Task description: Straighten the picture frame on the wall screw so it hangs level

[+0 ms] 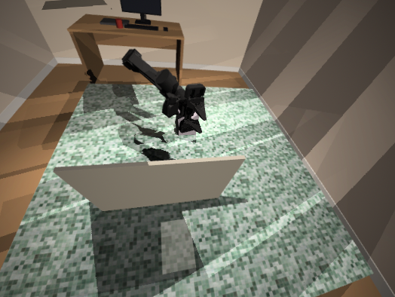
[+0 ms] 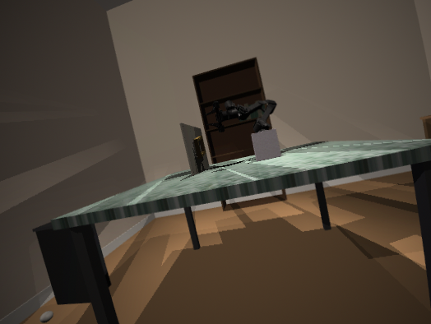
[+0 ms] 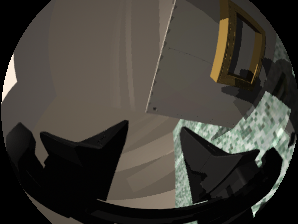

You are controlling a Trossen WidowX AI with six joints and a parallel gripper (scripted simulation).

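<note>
The gold picture frame (image 2: 197, 145) (image 3: 220, 52) hangs on the front of the upright grey panel (image 1: 158, 185) (image 2: 186, 137) (image 3: 185, 67). It shows at the upper right of the wrist view, its top cut off. The panel looks slanted there too, and I cannot tell how far the frame tilts. In the top view the panel hides it. The screw and the notched strip are not visible. My gripper (image 1: 203, 126) (image 2: 210, 119) (image 3: 154, 127) is open and empty. It points toward the panel from above its top edge, apart from the frame.
The panel stands on the green speckled table (image 1: 264, 234) (image 2: 164, 201). A pale block (image 1: 186, 133) (image 2: 266, 145) is at the arm's base. A wooden desk (image 1: 126, 34) with a monitor (image 1: 141, 7) and red cup (image 1: 119, 23) is behind; a dark bookcase (image 2: 196, 88) stands beyond the table.
</note>
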